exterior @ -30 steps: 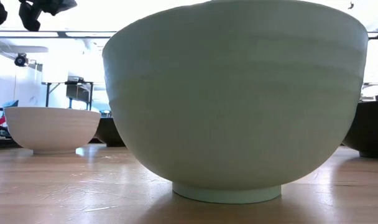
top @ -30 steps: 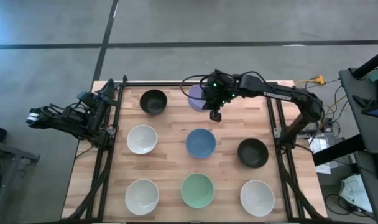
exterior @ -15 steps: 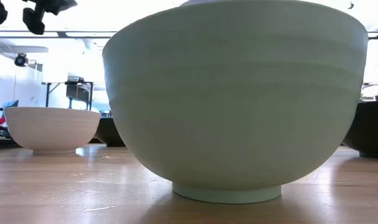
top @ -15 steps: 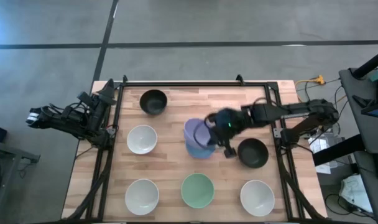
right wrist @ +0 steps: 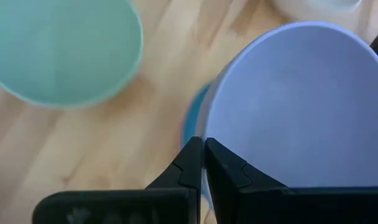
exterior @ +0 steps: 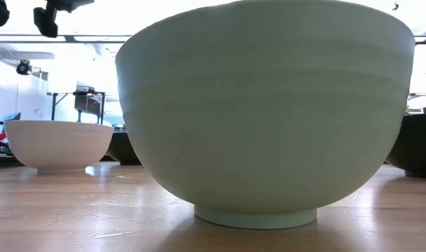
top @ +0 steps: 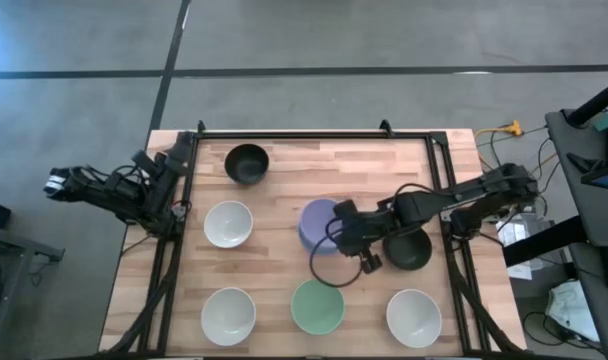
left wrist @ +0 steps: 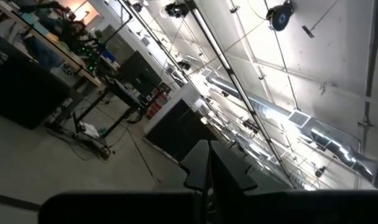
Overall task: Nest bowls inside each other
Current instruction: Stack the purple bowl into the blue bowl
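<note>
While the right gripper (right wrist: 202, 163) has its two fingers pinched together on the rim of the lavender bowl (top: 321, 222), that bowl sits over the blue bowl (right wrist: 193, 122) at the middle of the table (top: 284, 165). In the wrist view only a thin sliver of blue peeks out beside it, so I'd say the lavender one is basically right above the blue one, still held in the air and not yet seated.

To do this step well, I'd keep the bowl level, let it settle all the way down, then open the fingers just enough to clear the rim and lift straight up so the stack doesn't get dragged sideways.

Going outward from the blue bowl: a black bowl (top: 407, 246) is at 3 o'clock, right under the right arm, so that's the tight side. The mint green bowl (top: 317, 306) is near at 6 o'clock, with white bowls at 9 (top: 228, 223), 7 (top: 228, 314) and 5 o'clock (top: 414, 317). The other black bowl (top: 247, 163) is off at 11. Bare wood at 12 to 1 o'clock is the open way out.

The left gripper (top: 59, 184) is parked off the table's 9 o'clock edge, fingers together and pointing roughly sideways.
</note>
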Controlling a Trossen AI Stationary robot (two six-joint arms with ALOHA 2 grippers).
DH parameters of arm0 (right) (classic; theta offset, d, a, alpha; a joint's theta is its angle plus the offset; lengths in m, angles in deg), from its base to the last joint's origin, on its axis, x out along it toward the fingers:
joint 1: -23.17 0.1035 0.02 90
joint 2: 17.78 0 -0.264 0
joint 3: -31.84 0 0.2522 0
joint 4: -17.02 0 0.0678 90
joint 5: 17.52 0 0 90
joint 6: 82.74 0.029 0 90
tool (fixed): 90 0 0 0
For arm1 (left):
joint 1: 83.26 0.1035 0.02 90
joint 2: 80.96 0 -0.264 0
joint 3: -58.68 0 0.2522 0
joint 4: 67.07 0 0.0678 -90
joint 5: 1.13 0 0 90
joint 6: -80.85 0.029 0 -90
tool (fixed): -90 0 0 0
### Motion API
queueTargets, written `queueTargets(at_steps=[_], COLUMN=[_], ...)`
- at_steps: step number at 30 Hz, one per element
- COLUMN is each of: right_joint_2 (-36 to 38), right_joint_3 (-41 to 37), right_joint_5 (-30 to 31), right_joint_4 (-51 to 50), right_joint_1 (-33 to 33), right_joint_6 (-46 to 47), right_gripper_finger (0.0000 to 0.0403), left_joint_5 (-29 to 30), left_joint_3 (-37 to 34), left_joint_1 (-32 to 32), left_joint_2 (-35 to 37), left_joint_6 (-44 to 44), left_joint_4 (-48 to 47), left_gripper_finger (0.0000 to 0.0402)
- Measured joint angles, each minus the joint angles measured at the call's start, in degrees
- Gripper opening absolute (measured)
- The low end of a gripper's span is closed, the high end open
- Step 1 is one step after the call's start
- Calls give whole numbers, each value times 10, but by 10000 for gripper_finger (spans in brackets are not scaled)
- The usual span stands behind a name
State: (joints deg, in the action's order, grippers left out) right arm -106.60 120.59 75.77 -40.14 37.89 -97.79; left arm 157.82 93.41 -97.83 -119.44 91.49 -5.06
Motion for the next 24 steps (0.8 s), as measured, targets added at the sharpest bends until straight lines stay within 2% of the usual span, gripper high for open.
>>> queueTargets(at_steps=[24], right_joint_2=[-89], right_joint_3=[6], right_joint_5=[29], right_joint_4=[-2], right_joint_1=[-1], right_joint_6=[-24], right_gripper_finger=[10], left_joint_5=[0], left_joint_3=[0], left_joint_1=[-24], left_joint_2=[-38], left_joint_6=[-29], left_joint_4=[1], left_gripper_finger=[0])
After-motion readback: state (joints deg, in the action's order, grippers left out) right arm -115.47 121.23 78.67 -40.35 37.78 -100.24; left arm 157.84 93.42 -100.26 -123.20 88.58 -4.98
